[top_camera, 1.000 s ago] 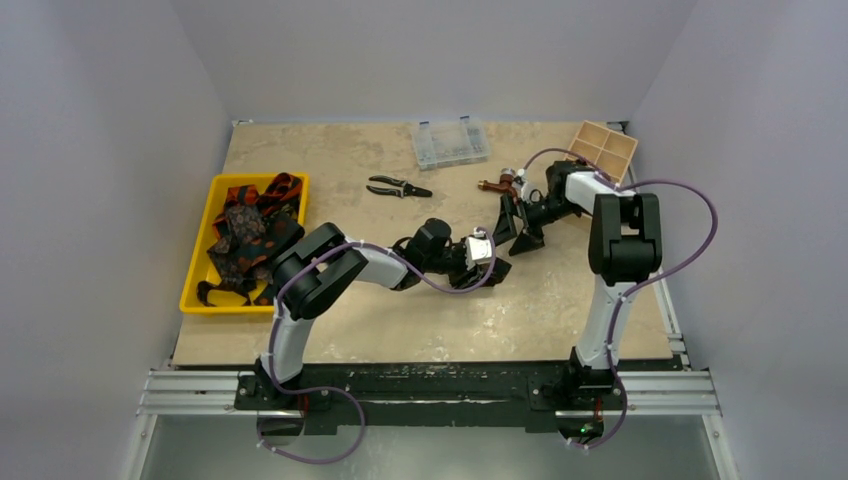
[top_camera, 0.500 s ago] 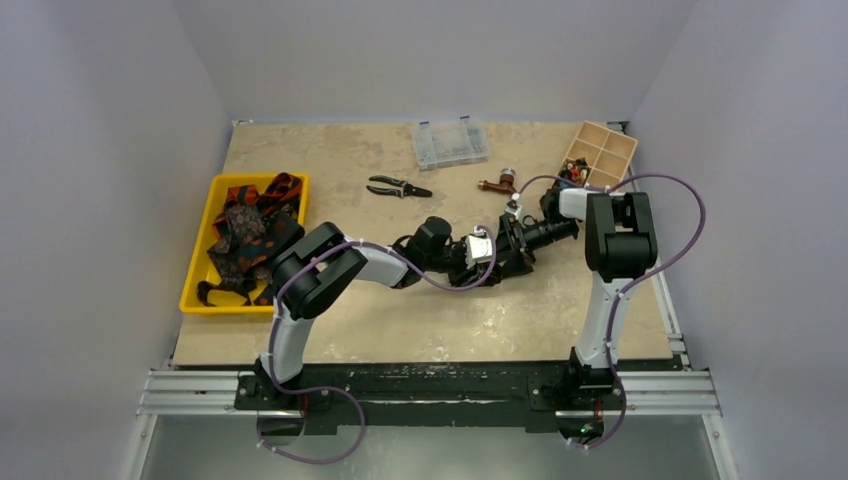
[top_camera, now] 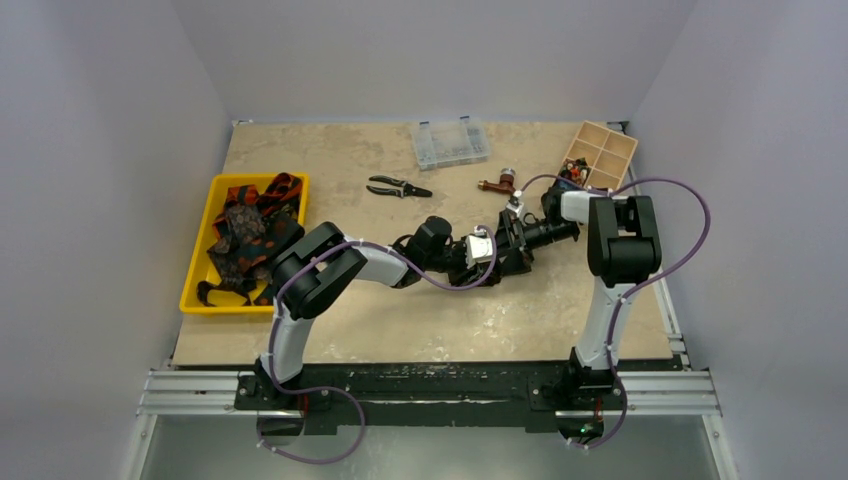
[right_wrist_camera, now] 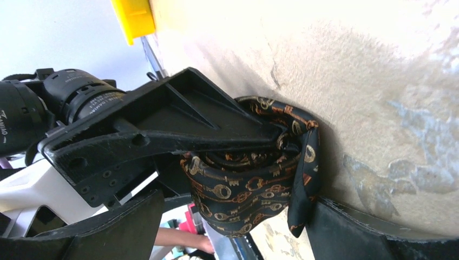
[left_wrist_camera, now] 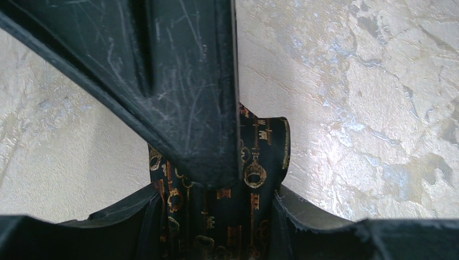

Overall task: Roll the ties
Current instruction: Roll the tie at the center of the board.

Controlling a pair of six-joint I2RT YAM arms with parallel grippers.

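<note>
Both arms now meet just right of the table's middle: the right gripper [right_wrist_camera: 241,200] has swung in, jaws spread around the rolled tie [right_wrist_camera: 249,184] that the left gripper [left_wrist_camera: 216,189] clamps, so this roll looks nearly done.

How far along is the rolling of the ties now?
Done: one key-patterned tie is wound into a roll. In hand: the left gripper pinches it in its fingers, and the right gripper has its fingers either side. Remaining: the pile of ties in the yellow tray.

L arm [top_camera: 372,264], R arm [top_camera: 618,238]: jaws interleaved
</note>
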